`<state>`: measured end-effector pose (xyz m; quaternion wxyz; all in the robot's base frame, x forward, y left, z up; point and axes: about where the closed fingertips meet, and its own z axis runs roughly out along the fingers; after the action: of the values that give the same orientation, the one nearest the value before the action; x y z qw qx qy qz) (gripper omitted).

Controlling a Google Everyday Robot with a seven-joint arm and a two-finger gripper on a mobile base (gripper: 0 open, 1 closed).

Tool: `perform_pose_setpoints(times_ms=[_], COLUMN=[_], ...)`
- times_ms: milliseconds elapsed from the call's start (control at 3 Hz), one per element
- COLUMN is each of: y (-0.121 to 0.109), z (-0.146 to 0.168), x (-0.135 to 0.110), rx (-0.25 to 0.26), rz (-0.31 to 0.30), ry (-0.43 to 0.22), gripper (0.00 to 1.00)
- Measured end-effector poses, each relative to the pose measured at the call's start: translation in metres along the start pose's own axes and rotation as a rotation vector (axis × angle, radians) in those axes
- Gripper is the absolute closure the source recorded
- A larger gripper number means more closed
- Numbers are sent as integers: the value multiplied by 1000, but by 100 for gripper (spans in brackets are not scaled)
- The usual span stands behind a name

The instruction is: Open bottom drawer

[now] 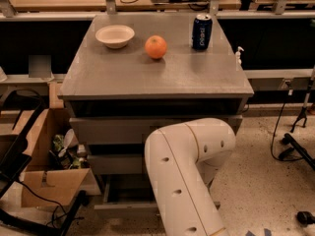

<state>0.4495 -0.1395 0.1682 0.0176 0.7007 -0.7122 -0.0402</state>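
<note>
Bottom drawer (123, 209): lowest of three grey fronts below the near edge of the table (147, 80); its front stands forward of the middle drawer (118, 164), with dark interior showing behind it
Knob: hidden by the arm
Arm (189, 181): white and bent, in front of the drawers below the table's near right corner
Gripper: out of sight behind the arm, low at the drawer fronts; spread or pinching the knob, I cannot tell
Done: the drawer looks partly pulled out
Left: probably more pull, then letting go
Tabletop: bowl (114, 35) by the far left corner, orange (155, 47) beside it, can (201, 32) by the far right corner
</note>
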Motion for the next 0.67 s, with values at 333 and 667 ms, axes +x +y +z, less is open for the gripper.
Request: perform_pose_setpoints(times_ms=[333,667], y=[0,0], z=[0,0], x=[0,0], rx=[0,0], rz=[0,0], ry=[0,0], gripper=[100,100])
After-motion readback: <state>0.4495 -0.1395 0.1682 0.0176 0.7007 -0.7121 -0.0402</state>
